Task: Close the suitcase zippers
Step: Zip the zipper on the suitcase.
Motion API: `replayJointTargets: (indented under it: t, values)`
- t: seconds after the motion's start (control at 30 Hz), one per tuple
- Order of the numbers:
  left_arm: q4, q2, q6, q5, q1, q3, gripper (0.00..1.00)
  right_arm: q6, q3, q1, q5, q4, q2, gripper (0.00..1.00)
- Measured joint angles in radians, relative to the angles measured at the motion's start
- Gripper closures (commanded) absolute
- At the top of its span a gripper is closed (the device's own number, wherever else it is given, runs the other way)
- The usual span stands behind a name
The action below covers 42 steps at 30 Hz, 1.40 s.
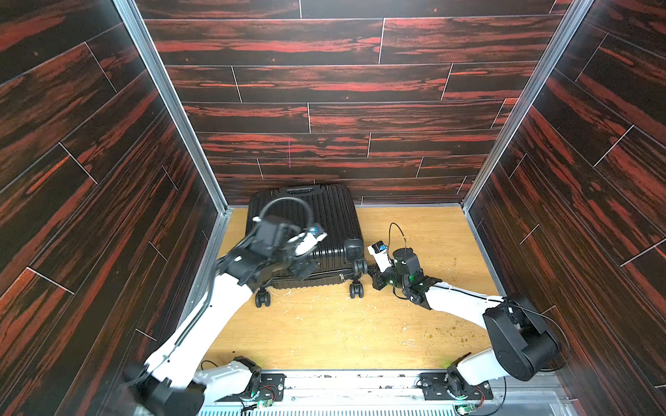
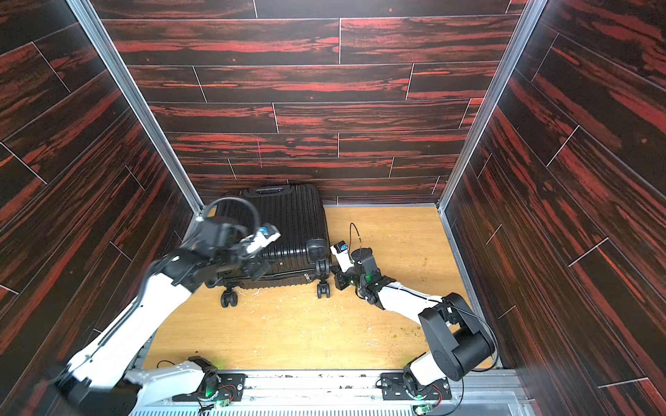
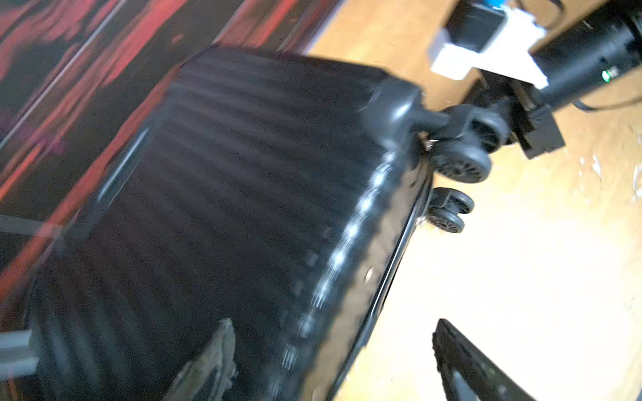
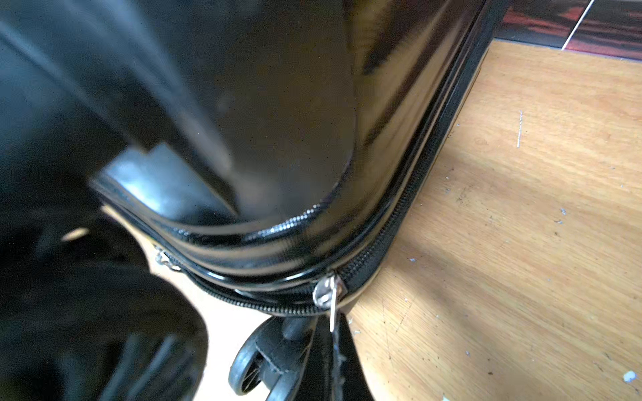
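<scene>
Blur smears the left pincer (image 1: 301, 268) (its fingers indistinct), which hides the suitcase (image 1: 324, 216)'s near left corner.

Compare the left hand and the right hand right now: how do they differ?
The left hand is open; the right hand is shut, apparently pinching a zipper pull. The left hand hangs above the ribbed top of the suitcase; the right hand sits low at a wheeled corner, beside the zipper track. Both are at the suitcase's wheeled end.
</scene>
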Motion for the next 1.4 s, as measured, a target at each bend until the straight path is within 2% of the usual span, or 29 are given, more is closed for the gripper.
replayJointTargets:
  t: [0.13, 0.33, 0.6, 1.0, 1.4]
  values:
    - [0.001, 0.105, 0.071, -0.021, -0.043, 0.061, 0.09, 0.004, 0.0, 0.0, -0.005, -0.002, 0.0, 1.0]
    - [-0.014, 0.217, 0.145, -0.032, -0.062, 0.129, 0.09, 0.006, 0.0, -0.001, -0.006, -0.003, 0.0, 1.0]
    - [-0.03, 0.318, 0.181, -0.035, -0.067, 0.19, 0.09, 0.011, 0.0, -0.001, -0.011, -0.005, -0.001, 1.0]
    - [0.014, 0.365, 0.141, -0.122, -0.084, 0.201, 0.09, 0.031, -0.019, -0.004, -0.035, -0.016, -0.023, 1.0]
    - [0.045, 0.376, 0.029, -0.222, -0.118, 0.193, 0.09, 0.09, -0.07, -0.005, -0.049, 0.033, -0.057, 1.0]
